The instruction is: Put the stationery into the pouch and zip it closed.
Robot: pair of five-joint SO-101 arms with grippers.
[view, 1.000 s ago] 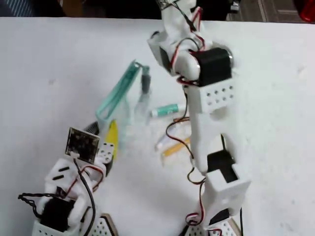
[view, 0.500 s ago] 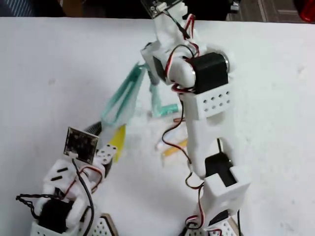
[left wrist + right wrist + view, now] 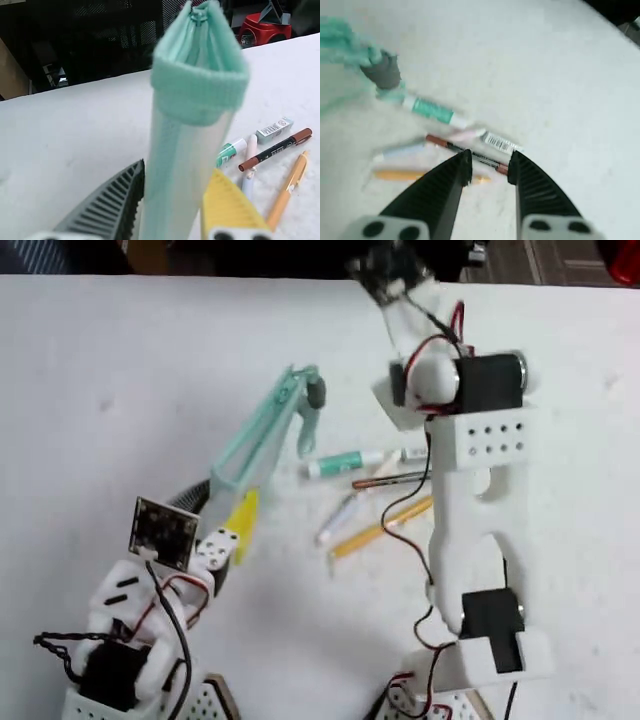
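Note:
The teal-rimmed clear pouch [image 3: 262,435] lies slanted across the table, a grey tab [image 3: 315,391] at its far end. My left gripper [image 3: 175,220] is shut on the pouch's [image 3: 192,100] near end, between its grey and yellow fingers. Loose on the table to the right are a green marker [image 3: 335,462], a brown pen [image 3: 385,480], an orange pen [image 3: 380,530], a pale pen [image 3: 338,520] and a small eraser [image 3: 412,454]. My right gripper [image 3: 490,162] hangs open above the brown pen [image 3: 462,148], holding nothing. The green marker [image 3: 427,109] lies beyond it.
The right arm [image 3: 470,450] stretches over the table's right half, partly above the pens. The white table [image 3: 120,360] ends at a dark back edge, with a red object [image 3: 262,30] behind it.
My right gripper has pulled away from the pouch's far end and swung right, over the pens. The pouch's far end shifted to the right with it. The left arm barely moved.

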